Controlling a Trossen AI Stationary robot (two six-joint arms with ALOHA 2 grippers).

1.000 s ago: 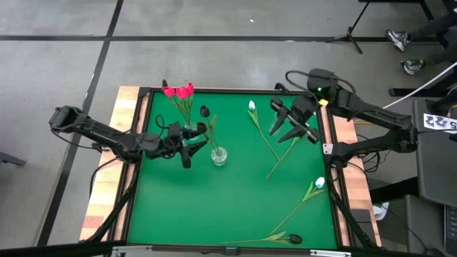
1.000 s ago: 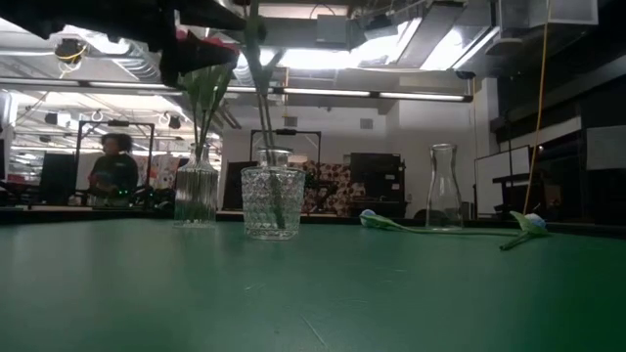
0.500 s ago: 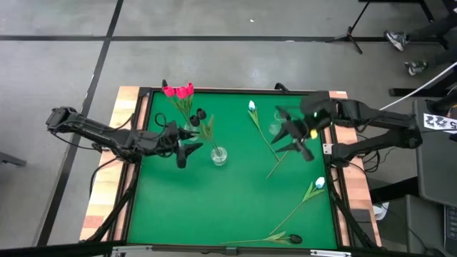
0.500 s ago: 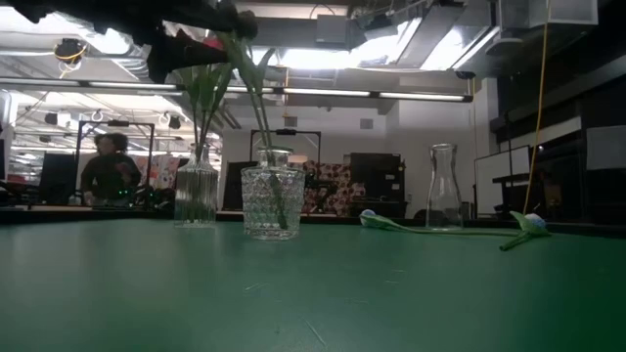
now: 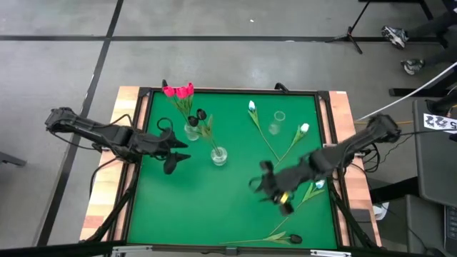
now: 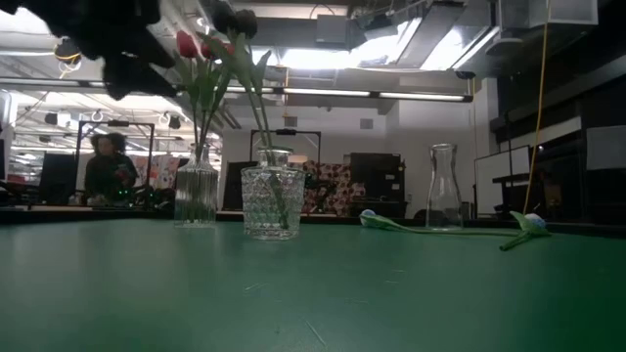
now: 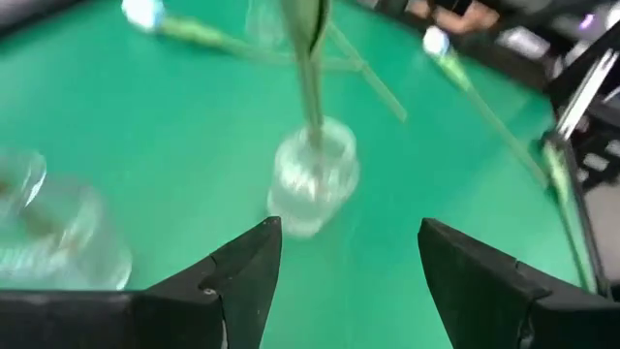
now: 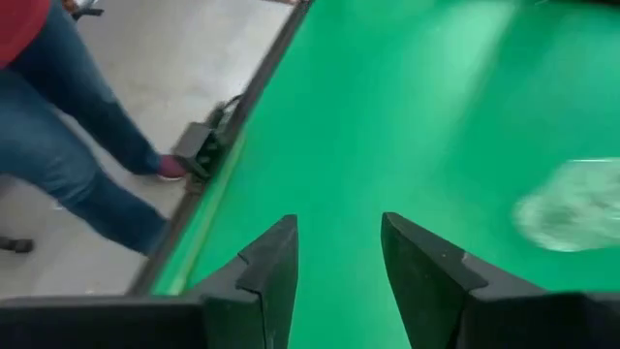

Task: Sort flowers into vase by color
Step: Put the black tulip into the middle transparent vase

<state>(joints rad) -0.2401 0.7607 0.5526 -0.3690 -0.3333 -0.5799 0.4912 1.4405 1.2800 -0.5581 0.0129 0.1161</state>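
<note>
While your left tool (image 5: 173,158) hovers wide and empty over worktop (image 5: 235,207) left part, cut-glass vase (image 5: 219,155) with black tulip (image 5: 202,113) stands just beside it toward the right. Ribbed vase (image 5: 191,132) behind holds pink-red tulips (image 5: 178,91). Your right tool (image 5: 270,191) hangs over right-centre worktop, fingers (image 8: 266,267) parted, nothing between. Near it lie white tulips (image 5: 319,183), (image 5: 304,129), (image 5: 252,106); clear empty vase (image 5: 276,123) stands between the latter two. Another black tulip (image 5: 295,239) lies at near edge. Person's legs (image 8: 58,136) show beside worktop in right wrist view.
</note>
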